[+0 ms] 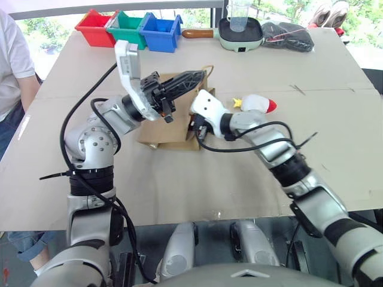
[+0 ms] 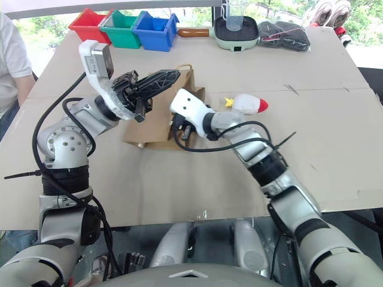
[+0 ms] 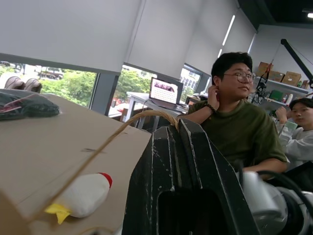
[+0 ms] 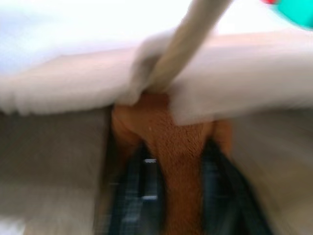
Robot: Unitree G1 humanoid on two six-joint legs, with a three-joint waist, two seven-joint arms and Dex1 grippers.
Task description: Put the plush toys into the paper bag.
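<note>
The left tool [image 1: 192, 76], fingers together, pinches the kraft paper bag's [image 1: 173, 128] twisted handle. The right tool [image 4: 178, 171], clamped on the fuzzy orange-brown toy [image 4: 181, 147], sits at the bag's mouth. The white oval toy [image 1: 258, 104] lies beside it on open surface [image 1: 311, 119].

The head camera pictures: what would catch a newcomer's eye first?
Mid-table, the left claw, shut, holds up a handle of the brown paper bag. The right claw grips an orange-brown plush toy at the bag's mouth. A white plush toy with a red tip lies just right of the bag.
</note>
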